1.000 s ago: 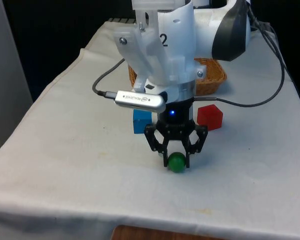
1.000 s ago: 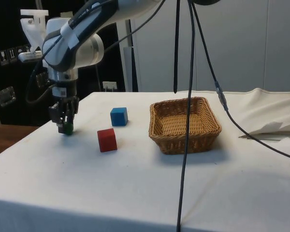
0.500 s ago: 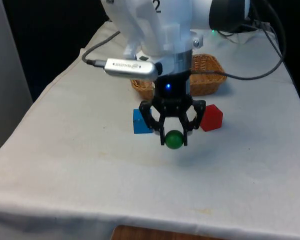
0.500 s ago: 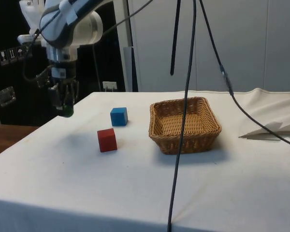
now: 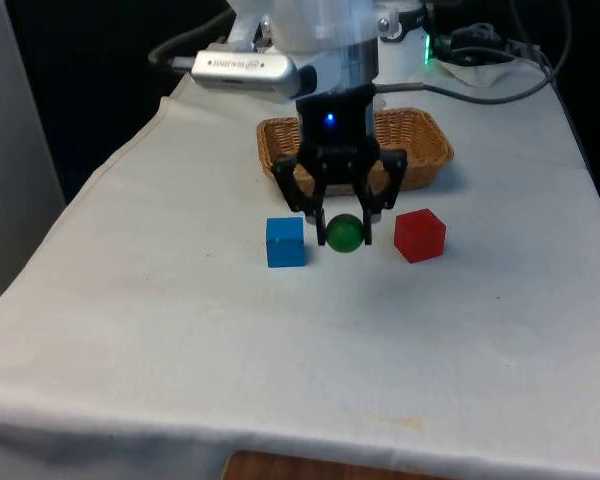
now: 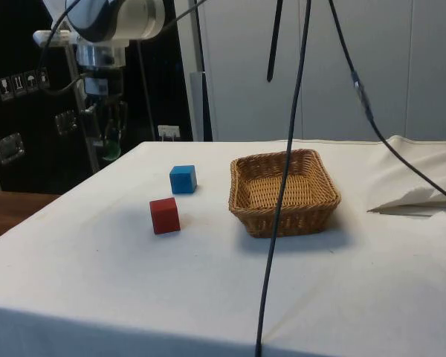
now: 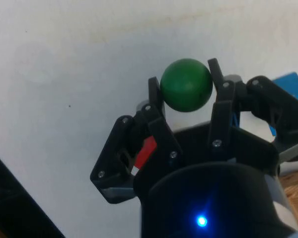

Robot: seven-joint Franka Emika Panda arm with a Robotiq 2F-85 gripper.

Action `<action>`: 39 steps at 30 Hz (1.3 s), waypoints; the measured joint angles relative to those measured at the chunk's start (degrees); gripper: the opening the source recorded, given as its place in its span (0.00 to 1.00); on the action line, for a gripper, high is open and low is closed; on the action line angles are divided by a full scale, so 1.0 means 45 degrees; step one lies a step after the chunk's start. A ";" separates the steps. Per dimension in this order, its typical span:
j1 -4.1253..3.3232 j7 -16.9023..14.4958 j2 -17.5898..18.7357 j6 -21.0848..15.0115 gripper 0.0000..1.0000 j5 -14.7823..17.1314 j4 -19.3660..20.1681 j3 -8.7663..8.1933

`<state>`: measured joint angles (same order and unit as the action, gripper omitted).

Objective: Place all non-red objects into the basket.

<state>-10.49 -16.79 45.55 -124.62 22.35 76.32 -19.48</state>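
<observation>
Front view first: my gripper point(image 5: 345, 228) hangs above the cloth with the green ball point(image 5: 345, 232) pinched between its two fingers, one on each side at the ball's widest line. The blue cube point(image 5: 285, 241) sits below me toward the front view's left, the red cube point(image 5: 419, 235) toward the front view's right, and the basket point(image 5: 430, 150) lies behind my fingers, farther across the table. I judge the ball light and hard, with a smooth skin that could squirt out if my grip drifted off its middle, so this hold across the centre is the right one.

Side view: the ball point(image 6: 110, 151) hangs with me well above the table point(image 6: 208, 297), apart from both cubes, and the basket point(image 6: 282, 195) is well off to one side of me.

Wrist view: my fingertips point(image 7: 154, 89) press the ball's point(image 7: 186, 85) opposite flanks, with only a small part of the sphere showing beyond them. Being round, it has no long axis and points nowhere, so I see no reason its turning in my grip would matter. A sliver of the blue cube point(image 7: 293, 84) peeks past one finger.
</observation>
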 measured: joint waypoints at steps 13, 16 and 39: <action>-0.0051 -0.0586 -0.1120 0.0038 0.00 0.0000 0.1286 -0.0140; -0.0051 -0.0802 -0.1490 0.0038 0.00 0.0000 0.1693 -0.0191; -0.0076 -0.2496 -0.3387 -0.0064 0.00 0.0000 0.4304 -0.0433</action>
<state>-10.83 -28.02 30.31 -124.90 22.35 95.68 -21.43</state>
